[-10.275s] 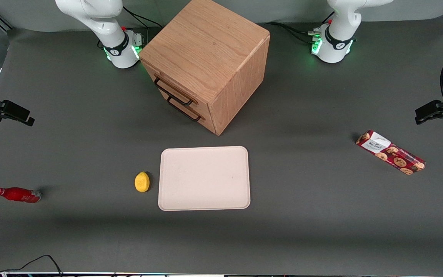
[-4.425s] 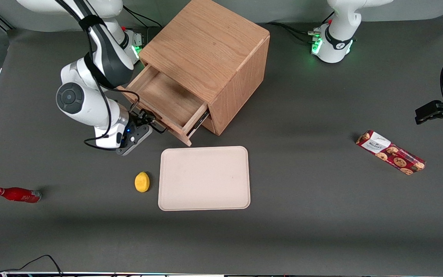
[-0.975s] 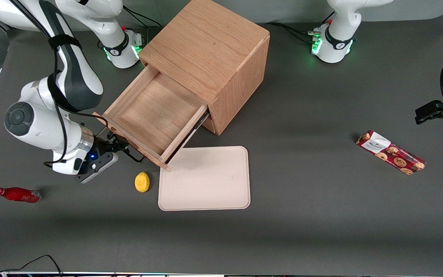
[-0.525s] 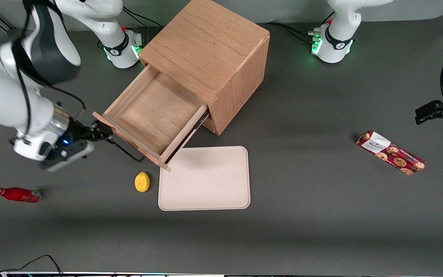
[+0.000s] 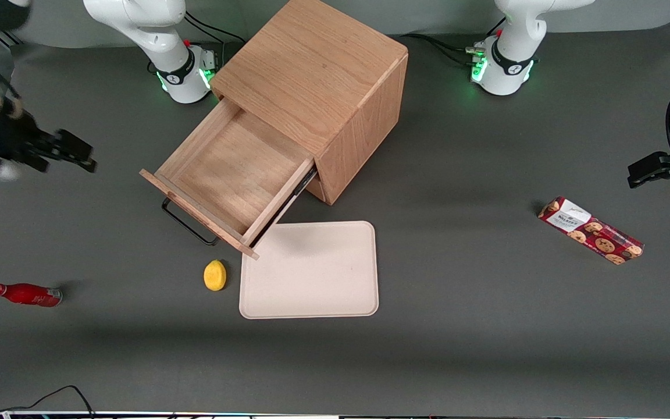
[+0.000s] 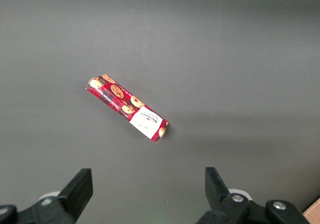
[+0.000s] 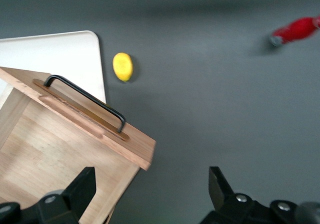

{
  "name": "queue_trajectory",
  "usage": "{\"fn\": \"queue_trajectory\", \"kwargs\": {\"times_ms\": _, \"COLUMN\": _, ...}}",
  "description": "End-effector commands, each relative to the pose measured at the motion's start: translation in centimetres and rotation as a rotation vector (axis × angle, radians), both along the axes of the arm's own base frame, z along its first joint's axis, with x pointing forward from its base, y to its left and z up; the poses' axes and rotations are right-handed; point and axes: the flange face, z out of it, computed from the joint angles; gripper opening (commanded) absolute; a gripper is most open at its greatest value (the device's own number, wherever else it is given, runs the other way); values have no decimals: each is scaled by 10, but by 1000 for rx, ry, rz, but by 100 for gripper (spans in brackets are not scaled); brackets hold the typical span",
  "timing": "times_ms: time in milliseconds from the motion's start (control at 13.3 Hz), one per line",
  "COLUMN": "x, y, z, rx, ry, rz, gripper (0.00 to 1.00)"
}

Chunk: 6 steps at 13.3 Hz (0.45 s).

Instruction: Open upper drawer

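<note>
Front view: drawer (image 5: 227, 177) stands pulled well out of the cabinet (image 5: 317, 81), its box bare inside, its front and black handle (image 5: 188, 223) nearest the camera. The front's long axis runs diagonally across the table; the drawer points out toward the camera and the working arm's end. One corner of the front overhangs the tray (image 5: 310, 269); a lemon (image 5: 214, 274) lies just beside the tray, near the handle. Gripper (image 5: 61, 152) hangs well apart from the drawer, toward the working arm's end of the table, fingers spread with nothing between them. A red bottle (image 5: 25, 294) lies nearer the camera at that end; a cookie pack (image 5: 591, 230) lies toward the parked arm's end.

Right wrist view: looks down on the drawer front (image 7: 90, 116) from above, handle (image 7: 85, 99) clear of the fingers (image 7: 80, 190), which stand apart and empty. Lemon, tray corner and bottle all show past the front.

Left wrist view: only the cookie pack on bare table.

Judgement: drawer looks fully open; task appears done, arm clear of it.
</note>
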Motion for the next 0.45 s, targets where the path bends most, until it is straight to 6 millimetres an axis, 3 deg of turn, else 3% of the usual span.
{"fn": "queue_trajectory", "kwargs": {"times_ms": 0, "x": -31, "y": -12, "z": 11, "rx": -21, "ry": -14, "rz": -64, "gripper": 100}}
{"fn": "queue_trajectory", "kwargs": {"times_ms": 375, "x": -33, "y": -21, "z": 4, "rx": -7, "ry": 2, "rz": -87, "gripper": 100}}
